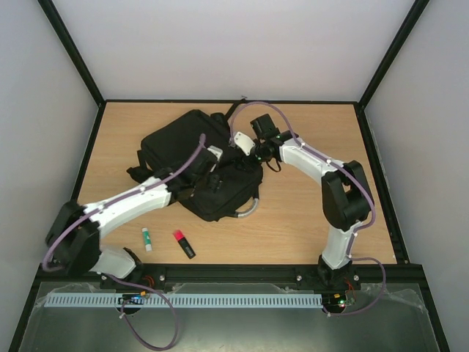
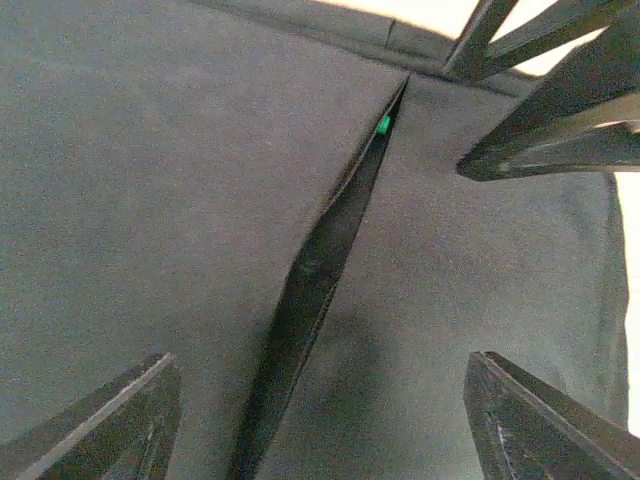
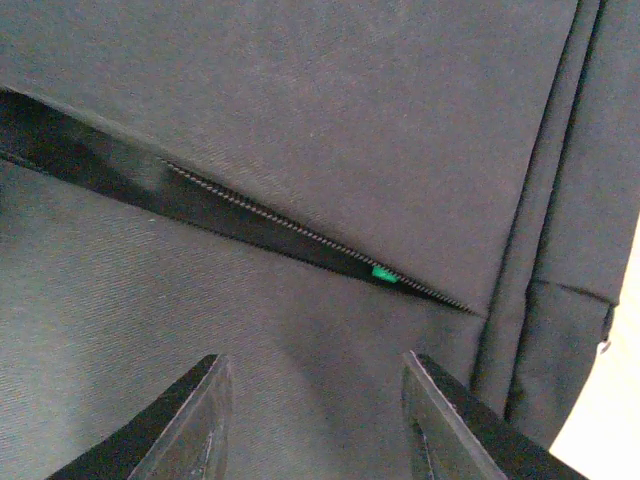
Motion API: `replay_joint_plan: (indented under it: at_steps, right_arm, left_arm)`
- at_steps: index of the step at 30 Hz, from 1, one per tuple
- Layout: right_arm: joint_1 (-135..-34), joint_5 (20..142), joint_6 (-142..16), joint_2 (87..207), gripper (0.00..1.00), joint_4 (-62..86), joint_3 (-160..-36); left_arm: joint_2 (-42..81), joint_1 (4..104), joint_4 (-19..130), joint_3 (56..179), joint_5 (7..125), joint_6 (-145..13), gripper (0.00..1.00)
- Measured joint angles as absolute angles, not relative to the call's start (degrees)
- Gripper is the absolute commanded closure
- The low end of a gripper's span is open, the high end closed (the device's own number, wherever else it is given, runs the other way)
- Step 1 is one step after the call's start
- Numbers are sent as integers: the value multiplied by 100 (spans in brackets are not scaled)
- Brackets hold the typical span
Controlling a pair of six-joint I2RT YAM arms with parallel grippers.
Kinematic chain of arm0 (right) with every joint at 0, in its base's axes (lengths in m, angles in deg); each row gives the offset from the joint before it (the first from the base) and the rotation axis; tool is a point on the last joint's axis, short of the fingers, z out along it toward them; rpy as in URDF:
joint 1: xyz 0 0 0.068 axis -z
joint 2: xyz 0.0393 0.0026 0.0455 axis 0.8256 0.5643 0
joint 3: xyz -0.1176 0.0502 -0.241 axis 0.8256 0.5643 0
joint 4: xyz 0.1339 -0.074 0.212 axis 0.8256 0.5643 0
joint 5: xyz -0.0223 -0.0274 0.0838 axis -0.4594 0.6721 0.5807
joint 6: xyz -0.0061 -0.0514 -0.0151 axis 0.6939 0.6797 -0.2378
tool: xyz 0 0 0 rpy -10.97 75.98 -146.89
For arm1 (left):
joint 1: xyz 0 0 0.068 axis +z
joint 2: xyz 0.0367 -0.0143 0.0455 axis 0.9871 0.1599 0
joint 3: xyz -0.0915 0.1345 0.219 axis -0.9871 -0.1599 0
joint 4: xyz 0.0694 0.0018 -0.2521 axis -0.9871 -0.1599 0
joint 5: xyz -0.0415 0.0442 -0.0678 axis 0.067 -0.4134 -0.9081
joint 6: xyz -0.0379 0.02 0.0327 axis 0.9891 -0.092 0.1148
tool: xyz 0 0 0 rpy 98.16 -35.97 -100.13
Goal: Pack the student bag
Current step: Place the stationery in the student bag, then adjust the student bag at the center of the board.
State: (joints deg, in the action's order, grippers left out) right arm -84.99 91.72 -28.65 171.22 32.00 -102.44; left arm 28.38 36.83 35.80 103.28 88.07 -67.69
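With glue stick (image 1: 146,238) and marker (image 1: 183,244) lying beside the bag (image 1: 183,143), packing looks unfinished; left gripper (image 2: 320,362) and right gripper (image 3: 312,360) hover over its open slit (image 2: 310,270), fingers wide, empty.

The student bag (image 1: 172,143) is seen in plain black, its curved handle (image 1: 249,209) in grey, a small tab (image 3: 384,273) in green.
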Motion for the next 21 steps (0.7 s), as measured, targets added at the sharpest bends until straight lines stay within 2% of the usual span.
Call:
replay_joint_plan:
  at_steps: [5,9,15,18,21]
  right_arm:
    - [-8593,8800,-2292,17269,51,2828,-10215]
    - [-8750,8503,-2048,17293,50,2378,-10089]
    - [-9118,7976,-1720,17437,48,1648,-9890]
    - [-9266,7710,-1604,17507,48,1252,-9850]
    - [-9389,7493,-1569,17616,52,933,-9850]
  left_arm:
    - [1478,3933,3501,9869,8811,-5882,13]
    - [882,4840,3344,9555,8747,-5121,17]
    - [856,6313,2994,8726,8345,-4295,23]
    - [950,6573,2942,8552,8142,-4011,26]
    - [1236,6680,3055,8536,8024,-3834,27]
